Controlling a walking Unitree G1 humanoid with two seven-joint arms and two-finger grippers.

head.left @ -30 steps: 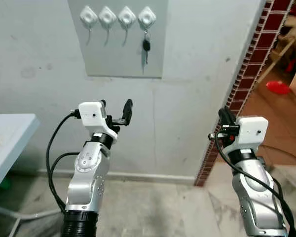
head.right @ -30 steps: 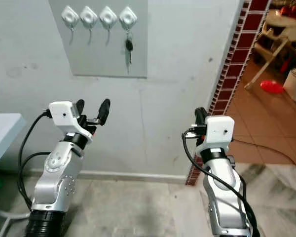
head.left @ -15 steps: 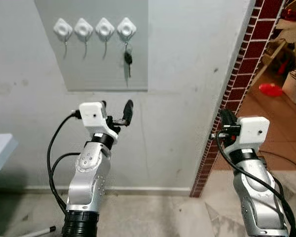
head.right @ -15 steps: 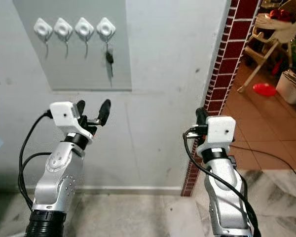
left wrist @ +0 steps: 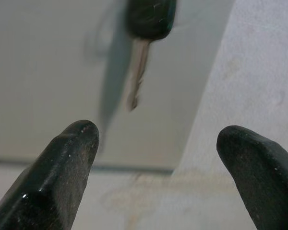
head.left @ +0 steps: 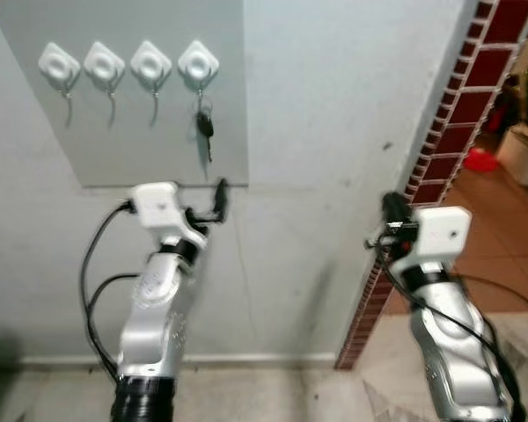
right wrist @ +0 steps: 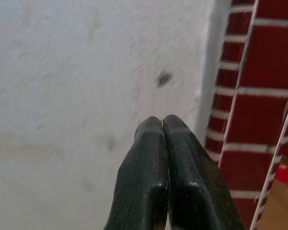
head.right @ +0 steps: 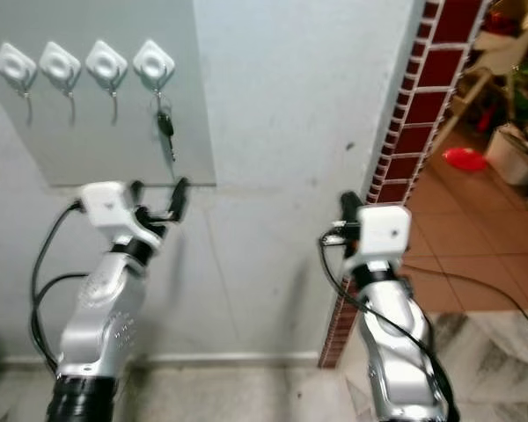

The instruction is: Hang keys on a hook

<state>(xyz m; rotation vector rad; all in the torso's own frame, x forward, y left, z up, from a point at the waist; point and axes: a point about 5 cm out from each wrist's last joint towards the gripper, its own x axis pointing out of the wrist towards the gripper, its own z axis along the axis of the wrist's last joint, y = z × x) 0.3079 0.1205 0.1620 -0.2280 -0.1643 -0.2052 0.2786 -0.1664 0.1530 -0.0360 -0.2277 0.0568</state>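
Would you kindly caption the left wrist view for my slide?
Open left end effector facing the key hanging on the wall.

Three hooks [head.left: 107, 66] hang free; keys [head.left: 206, 126] occupy the rightmost.

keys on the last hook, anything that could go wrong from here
The black-headed key already hangs from the fourth white diamond-shaped hook on the grey panel. The open left gripper sits just below it, so lifting that arm could knock the key off. The shut right gripper sits near the red brick pillar and might scrape it while turning.
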